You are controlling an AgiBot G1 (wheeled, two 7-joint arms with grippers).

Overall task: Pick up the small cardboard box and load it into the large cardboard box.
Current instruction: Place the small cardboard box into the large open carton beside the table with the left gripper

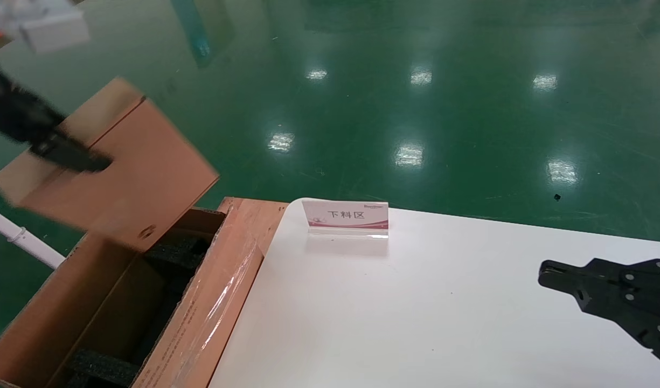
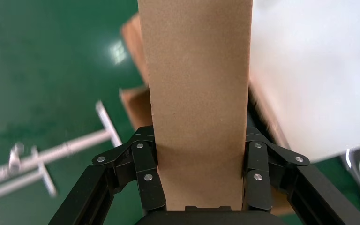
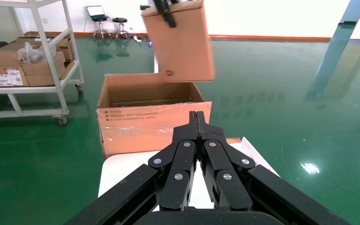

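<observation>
Left end effector [image 2: 199,180] clamped on the small cardboard box [image 1: 119,167], one finger [image 2: 145,176] pressed to each side of the carton in the left wrist view. Held up in the air, tilted, with its low corner hanging over the open top of the large cardboard box [image 1: 92,302]. Can't quite tell if that corner touches the rim or just hovers above it. Small dark printed mark visible near that low corner.

Large cardboard box standing open just left of the white tabletop [image 1: 443,312], black foam pads [image 1: 179,250] down inside, and a shiny taped flap [image 1: 216,302] with small print leaning against the tabletop's edge.

Right end effector [image 3: 197,121] parked high over the tabletop on the right side, fingers pressed together with nothing between them.

Little acrylic sign [image 1: 347,217] with black Chinese characters sitting at the far edge of the tabletop, close beside the large cardboard box. Glossy green floor [image 1: 416,81] all around, and a wheeled white shelf rack [image 3: 33,65] stacked with more cartons off in the background of the right wrist view.
</observation>
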